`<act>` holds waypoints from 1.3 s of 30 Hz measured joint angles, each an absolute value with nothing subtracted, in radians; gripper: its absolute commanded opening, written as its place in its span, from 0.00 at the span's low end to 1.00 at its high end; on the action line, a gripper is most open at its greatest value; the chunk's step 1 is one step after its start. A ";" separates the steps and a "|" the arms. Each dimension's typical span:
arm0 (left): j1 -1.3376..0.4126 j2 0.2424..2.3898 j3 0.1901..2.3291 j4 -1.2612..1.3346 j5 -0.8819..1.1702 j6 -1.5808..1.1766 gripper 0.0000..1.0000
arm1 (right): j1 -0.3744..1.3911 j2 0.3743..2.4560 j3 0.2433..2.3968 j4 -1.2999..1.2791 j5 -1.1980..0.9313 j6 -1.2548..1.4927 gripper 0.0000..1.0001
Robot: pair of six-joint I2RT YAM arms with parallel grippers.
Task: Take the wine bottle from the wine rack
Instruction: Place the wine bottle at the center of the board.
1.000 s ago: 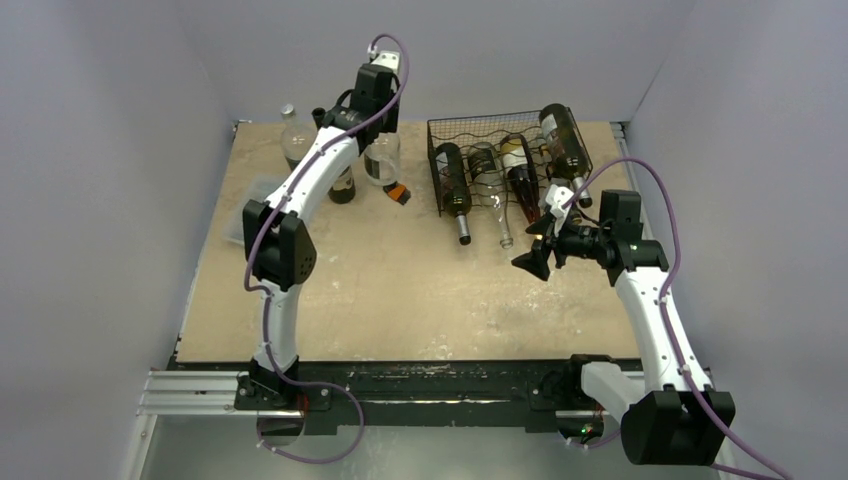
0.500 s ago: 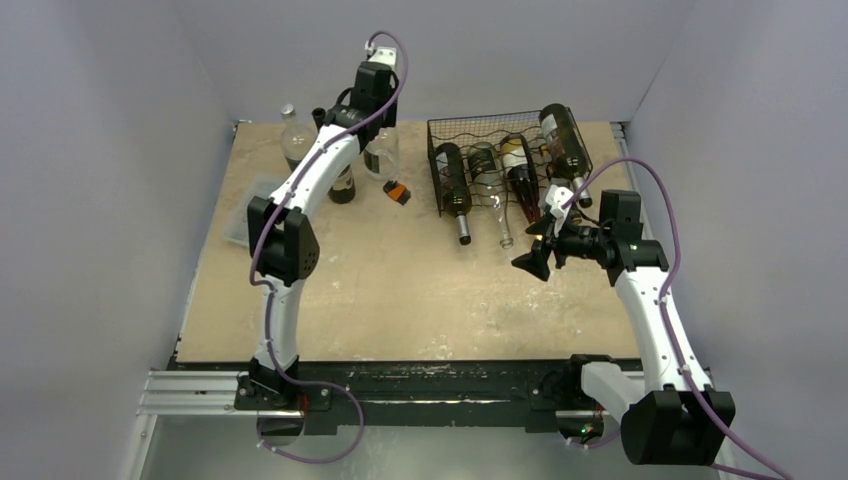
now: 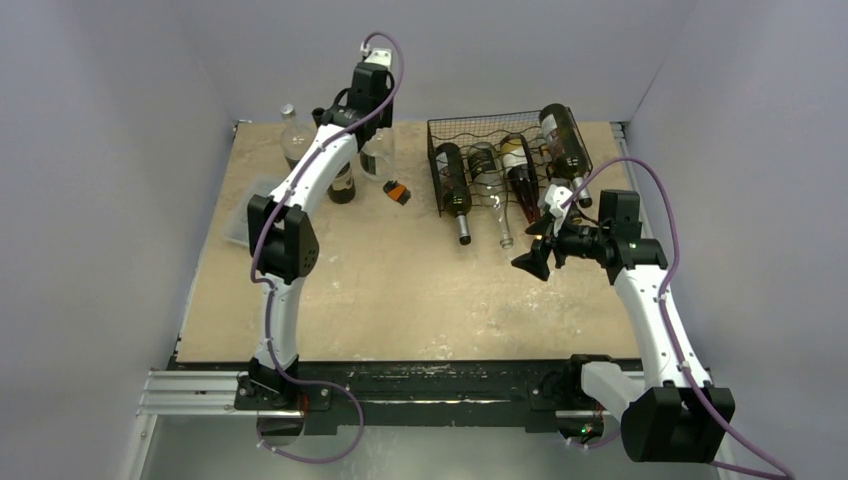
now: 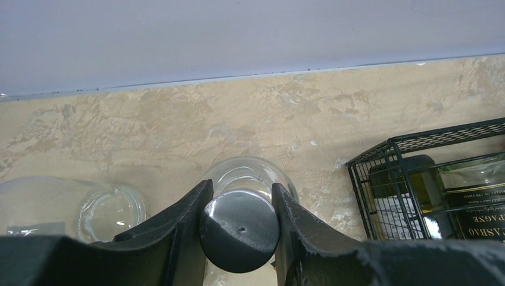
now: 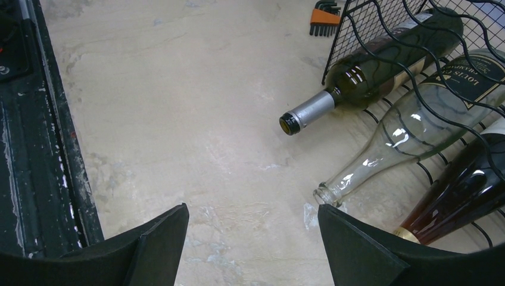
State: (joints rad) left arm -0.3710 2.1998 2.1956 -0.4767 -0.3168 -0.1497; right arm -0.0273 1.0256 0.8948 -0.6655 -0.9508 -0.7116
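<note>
Your bench (image 3: 400, 290): beige, scuffed. On it, far right, black wire wine rack (image 3: 436, 150); orange hex-key set (image 3: 398, 192) near its left; clear plastic box (image 3: 240, 215) at left edge; clear bottle (image 3: 291, 135) & dark bottle (image 3: 343, 187) upright, far left.

arms (image 3: 650, 320): white links, black joints | cables (image 3: 630, 161): purple | end effectors (image 5: 253, 238): black

Glossy glass bottles (image 5: 375, 71), wire wine rack (image 3: 435, 165)
</note>
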 measured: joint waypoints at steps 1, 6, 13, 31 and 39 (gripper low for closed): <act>-0.370 2.200 2.196 -0.476 -0.317 -0.151 0.00 | -0.027 1.027 0.895 -0.665 -0.951 -0.712 0.84; -0.367 2.200 2.196 -0.476 -0.317 -0.163 0.00 | -0.027 1.028 0.895 -0.665 -0.951 -0.712 0.84; -0.367 2.200 2.194 -0.476 -0.317 -0.170 0.08 | -0.027 1.028 0.895 -0.665 -0.950 -0.715 0.84; -0.366 2.198 2.161 -0.419 -0.321 -0.184 0.57 | -0.027 1.028 0.895 -0.665 -0.934 -0.715 0.85; -0.362 2.097 2.161 -0.375 -0.318 -0.191 0.78 | -0.027 1.028 0.895 -0.665 -0.933 -0.715 0.85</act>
State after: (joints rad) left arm -0.3622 2.0968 2.1612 -0.3752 -0.3180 -0.1913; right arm -0.0273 1.0275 0.8948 -0.6655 -0.9325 -0.7151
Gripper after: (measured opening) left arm 0.735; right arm 0.846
